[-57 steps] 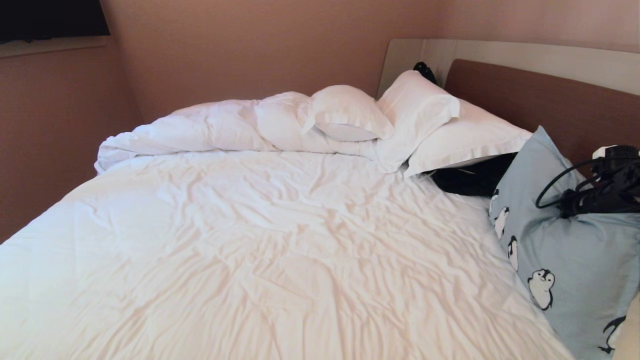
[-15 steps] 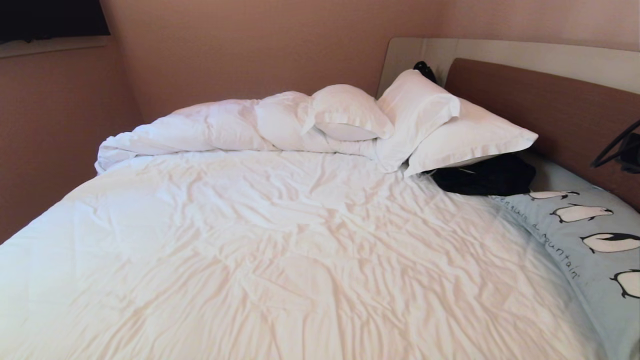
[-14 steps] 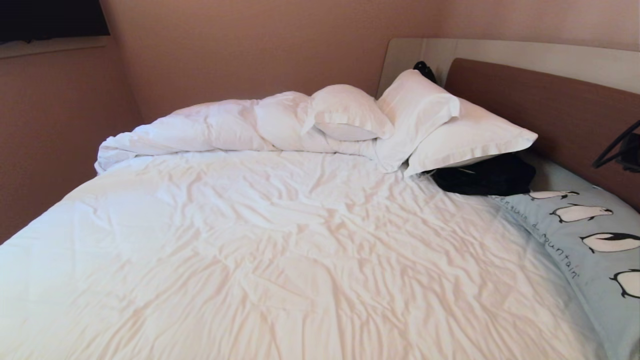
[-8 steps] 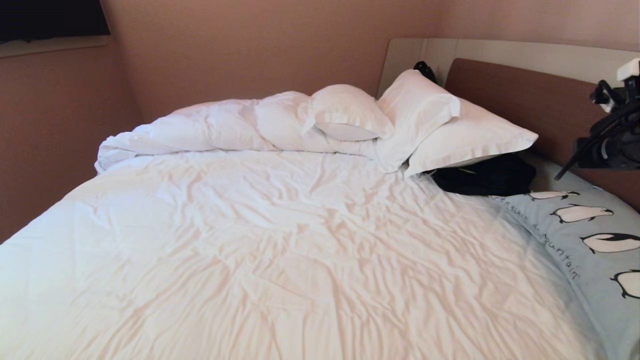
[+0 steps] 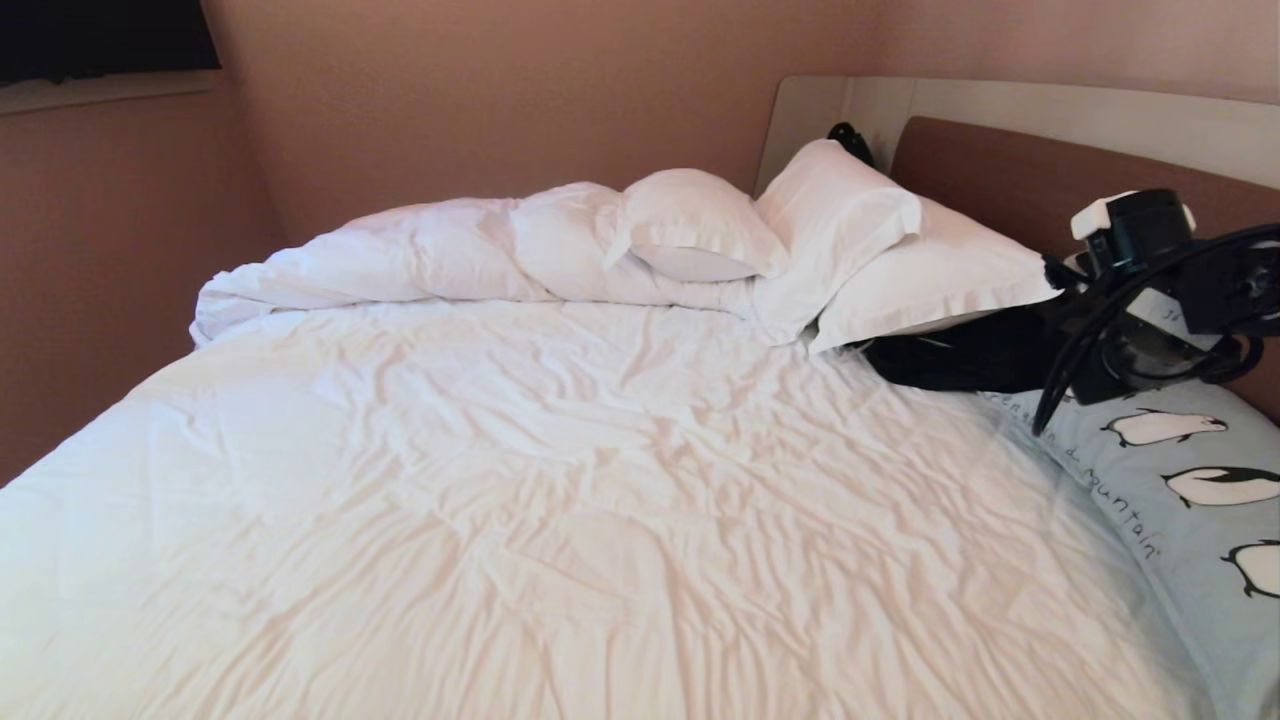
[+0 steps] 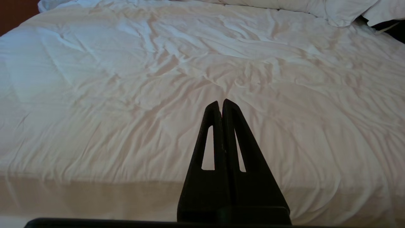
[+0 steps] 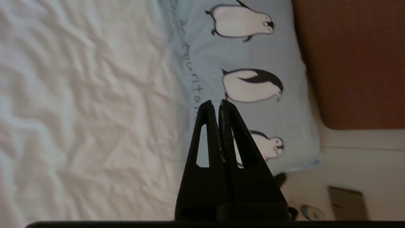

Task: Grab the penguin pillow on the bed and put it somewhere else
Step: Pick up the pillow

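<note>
- Bed (image 5: pixel 560 480): large, wrinkled white sheet over the whole sleeping surface; brown padded headboard (image 5: pixel 1000 190) along its right side in the head view, framed by a beige panel (image 5: pixel 1000 100).
- Penguin pillow (image 5: pixel 1190 500): rectangular, light blue fabric, printed with a row of black-and-white penguins and thin dark script lettering. Lies flat on the bed at its right edge, against the foot of the headboard, printed face up. Part of it runs out of the head view. Also seen in the right wrist view (image 7: pixel 253 63), next to the white sheet and the brown headboard.
- Right gripper (image 7: pixel 218 104): black, two tapered fingers pressed together, nothing between them. Held in the air above the penguin pillow, clear of the fabric. In the head view the right arm's wrist and black cables (image 5: pixel 1150 290) show over the pillow's far end.
- Left gripper (image 6: pixel 221 103): black, fingers pressed together, empty; it hangs over the near part of the white sheet, well apart from the penguin pillow.
- Bunched white duvet (image 5: pixel 400 255): heaped along the far side of the bed.
- Plain white pillows (image 5: pixel 860 240): stacked at the far corner by the headboard.
- Black clothing bundle (image 5: pixel 960 355): lies under the edge of the nearest white pillow, just beside the far end of the penguin pillow.
</note>
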